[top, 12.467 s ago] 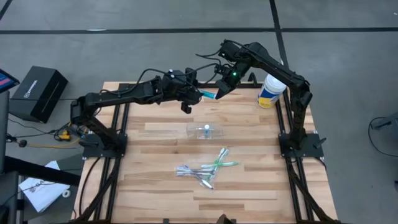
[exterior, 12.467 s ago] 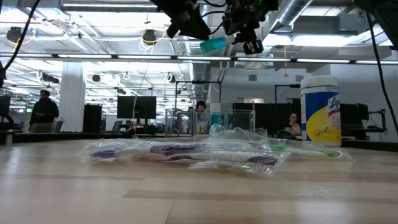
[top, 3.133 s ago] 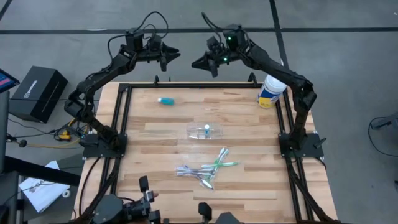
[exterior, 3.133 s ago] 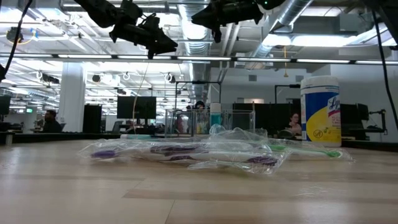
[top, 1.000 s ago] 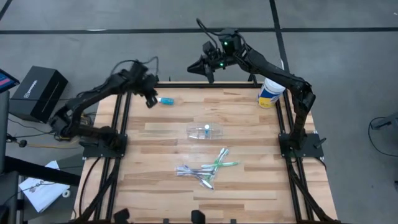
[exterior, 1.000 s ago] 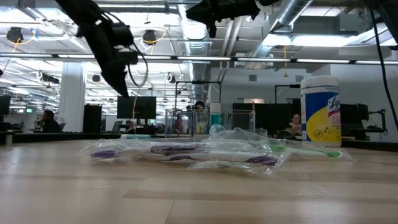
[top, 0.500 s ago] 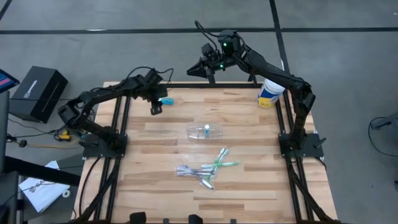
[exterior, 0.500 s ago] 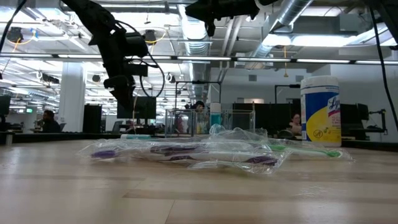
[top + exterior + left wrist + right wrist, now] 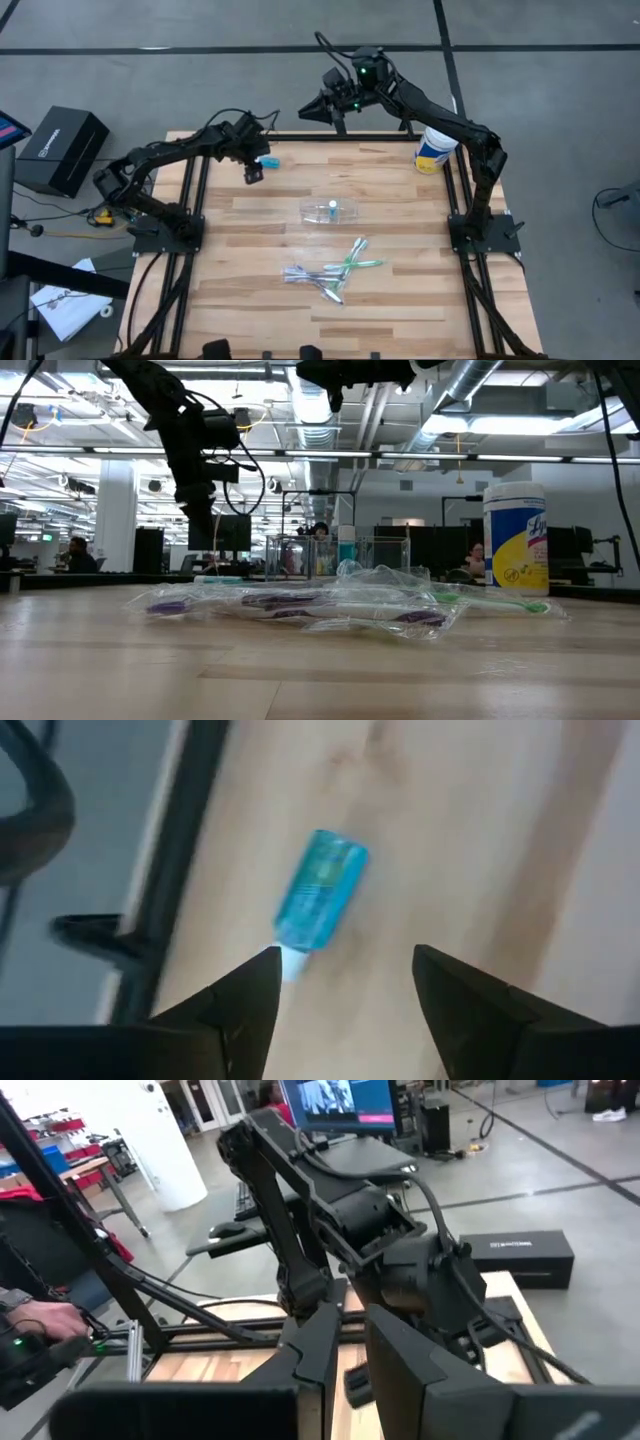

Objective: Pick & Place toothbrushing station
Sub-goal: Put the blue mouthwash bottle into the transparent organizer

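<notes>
Left gripper (image 9: 253, 172) is hanging over the far-left part of the table (image 9: 400, 300), fingers spread apart with nothing between them. In the left wrist view (image 9: 345, 982) the two dark fingers frame a small blue tube (image 9: 320, 892) lying flat on the wood, white cap end toward the fingers, not touched by either one. From above, that same tube (image 9: 268, 161) sits just beside the gripper, close to the table's far-left edge rail.

Going near to far across the table: closest to the front is the pile of toothbrushes (image 9: 330, 270), green ones and purple-white ones, crossed over each other in clear wrappers. In the low view they look like a flat crinkly heap (image 9: 300, 605) spread across the middle of the wood. Behind them, about mid-table, stands the clear plastic holder (image 9: 331, 211), upright, with something small, white and blue inside it, can't tell exactly what. Well apart from the brushes, not touching them.

Further back on the right corner stands the white-lidded yellow-and-blue wipes canister (image 9: 436, 145), upright; the low view shows it (image 9: 515, 540) tall on the right.

Right gripper (image 9: 307, 111) is held up high past the far edge of the table, not over any of the items. Its wrist view (image 9: 345, 1370) shows the fingers nearly together, only a thin gap, nothing held. That view looks toward the left arm

People are visible way back in the room in the low view
</notes>
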